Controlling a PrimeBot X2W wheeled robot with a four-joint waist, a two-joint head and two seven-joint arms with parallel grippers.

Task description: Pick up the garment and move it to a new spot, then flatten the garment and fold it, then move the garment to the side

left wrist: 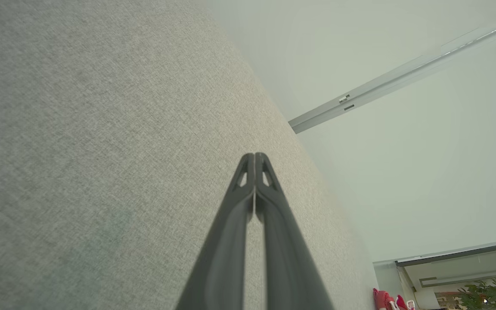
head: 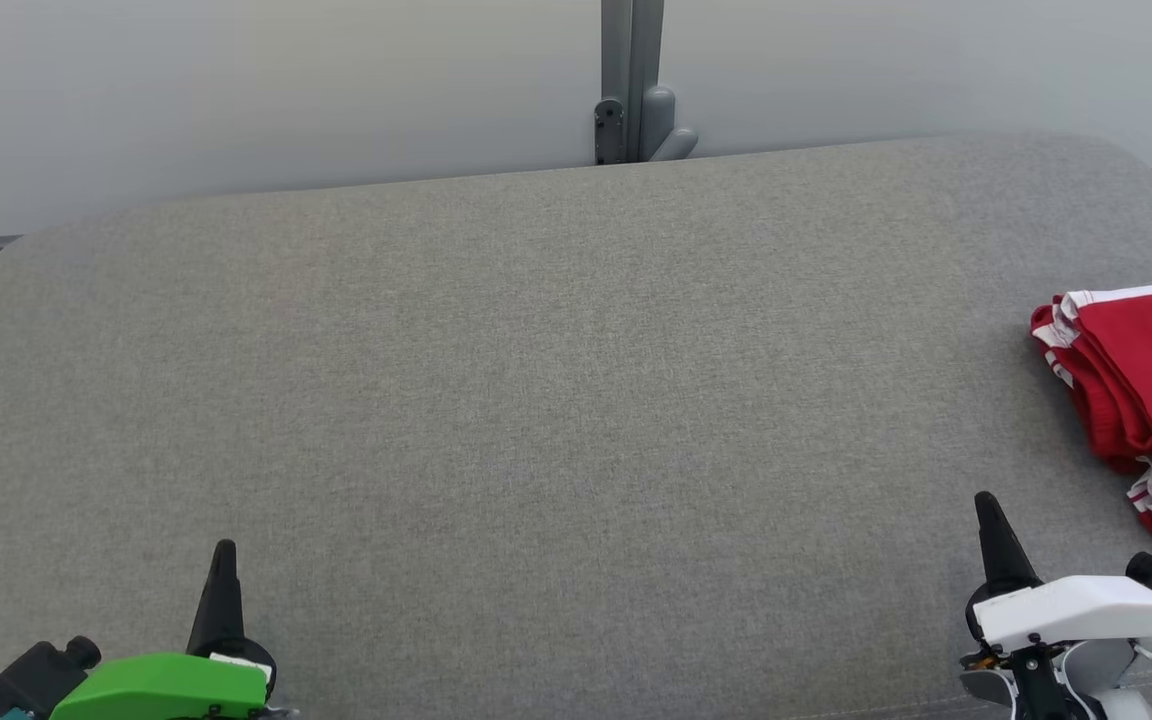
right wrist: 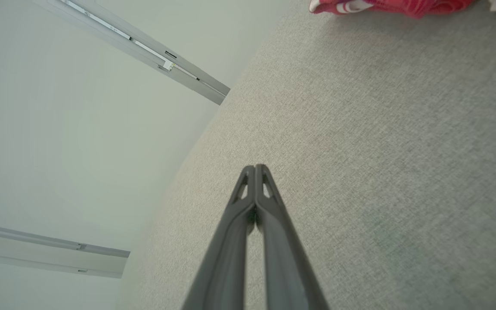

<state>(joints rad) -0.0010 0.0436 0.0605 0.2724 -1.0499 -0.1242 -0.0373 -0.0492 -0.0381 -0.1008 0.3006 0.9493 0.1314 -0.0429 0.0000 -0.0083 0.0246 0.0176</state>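
Garment (head: 1141,385), red with white trim, lies in folded layers at the cushion's (head: 536,400) right edge, apparently set aside. You see left gripper (head: 224,552) and right gripper (head: 985,502) near, fingers together, empty.

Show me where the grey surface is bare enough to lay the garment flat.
The grey surface is bare from its left edge across the middle, between the far edge by the grey post and the shut left jaws at the front. The crowded part is the right edge: the red garment lies there, the shut right jaws just before it.
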